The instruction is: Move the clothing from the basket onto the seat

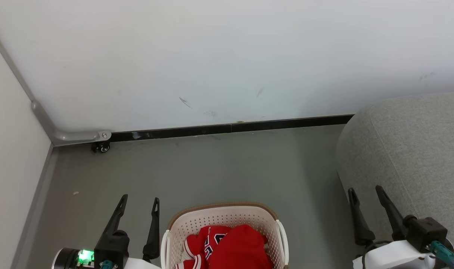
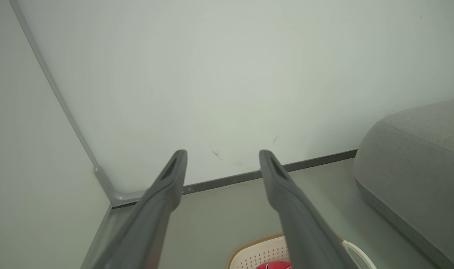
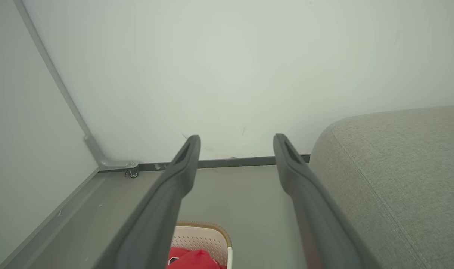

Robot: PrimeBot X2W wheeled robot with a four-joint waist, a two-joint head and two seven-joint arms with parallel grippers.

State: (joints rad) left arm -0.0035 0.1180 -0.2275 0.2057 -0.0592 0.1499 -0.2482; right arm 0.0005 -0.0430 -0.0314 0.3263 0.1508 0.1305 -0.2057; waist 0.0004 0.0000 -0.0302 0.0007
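clothing (image 1: 234,246) is piled inside basket (image 1: 219,218). left gripper (image 1: 140,198) is held left of basket, fingers apart, empty. right gripper (image 1: 365,189) is held right of basket, fingers apart, empty. seat (image 1: 410,149) is seen further right.

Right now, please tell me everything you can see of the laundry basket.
The laundry basket is cream-white perforated plastic with a brown rim and white side handles. It stands upright on the grey floor, left of the grey seat, apart from it. Red clothing lies inside. Its near part is cut off.
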